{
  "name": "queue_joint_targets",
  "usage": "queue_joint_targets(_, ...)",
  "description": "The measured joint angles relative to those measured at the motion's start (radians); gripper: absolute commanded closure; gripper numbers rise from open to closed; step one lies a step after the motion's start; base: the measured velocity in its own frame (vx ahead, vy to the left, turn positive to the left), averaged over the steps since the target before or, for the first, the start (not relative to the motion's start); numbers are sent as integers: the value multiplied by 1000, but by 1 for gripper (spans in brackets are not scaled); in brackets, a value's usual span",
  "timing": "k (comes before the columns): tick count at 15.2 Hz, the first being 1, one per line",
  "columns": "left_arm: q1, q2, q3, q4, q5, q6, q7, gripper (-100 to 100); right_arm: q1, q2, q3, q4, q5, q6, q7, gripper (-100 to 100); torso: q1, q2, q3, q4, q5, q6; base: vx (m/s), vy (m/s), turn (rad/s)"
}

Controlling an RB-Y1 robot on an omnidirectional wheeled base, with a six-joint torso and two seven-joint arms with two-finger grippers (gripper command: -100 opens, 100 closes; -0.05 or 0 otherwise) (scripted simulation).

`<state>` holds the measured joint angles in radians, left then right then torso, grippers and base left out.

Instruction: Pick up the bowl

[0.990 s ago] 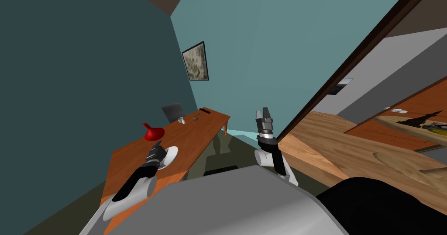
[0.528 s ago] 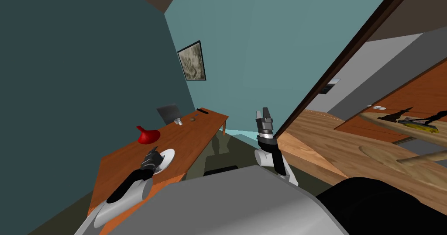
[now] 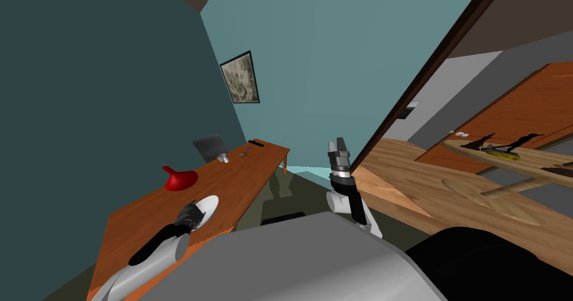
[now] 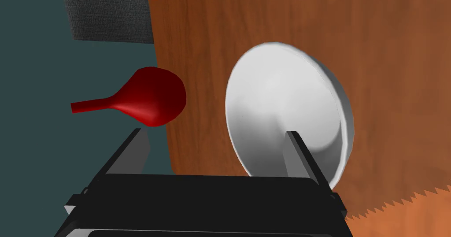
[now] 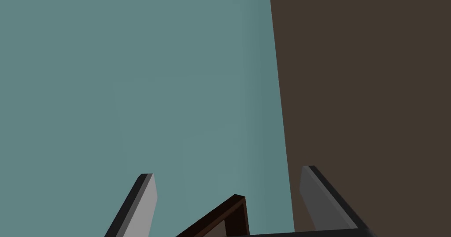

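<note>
A white bowl (image 3: 207,206) (image 4: 282,111) rests on the orange-brown wooden table (image 3: 246,174) near its front edge. My left gripper (image 3: 187,215) (image 4: 216,133) is open at the bowl's near side. One finger (image 4: 297,153) stands over the bowl's inside, and the other finger (image 4: 134,150) is outside the bowl on the red vase's side. The bowl's rim lies between the two. My right gripper (image 3: 337,146) (image 5: 227,177) is raised in front of my chest, open and holding nothing.
A red long-necked vase (image 3: 180,179) (image 4: 147,97) lies on the table just beyond the bowl, by the dark wall. Farther along stand a dark grey panel (image 3: 208,146), a small white cup (image 3: 223,158) and some small items. A dark door frame (image 3: 425,74) rises on the right.
The whole head view has shifted down and left, so I have moved. My left gripper stays at the bowl's near edge, a little lower. The right arm has not moved.
</note>
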<state>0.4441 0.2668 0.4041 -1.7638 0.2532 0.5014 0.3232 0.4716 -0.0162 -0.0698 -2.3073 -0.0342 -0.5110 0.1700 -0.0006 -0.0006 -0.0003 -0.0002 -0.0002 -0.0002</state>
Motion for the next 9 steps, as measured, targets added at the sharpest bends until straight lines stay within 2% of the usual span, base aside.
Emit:
queue_joint_targets(3, 4, -7, 20, 5, 10, 54, 8, -100, 0, 0, 0, 0, 0, 0, 0, 0, 0, 0, 0, 0, 0, 0, 10, -4, -79)
queue_joint_targets(9, -3, -5, 62, 55, 43, 157, 22, -100, 0, 0, 0, 0, 0, 0, 0, 0, 0, 0, 0, 0, 0, 0, 14, -2, -86)
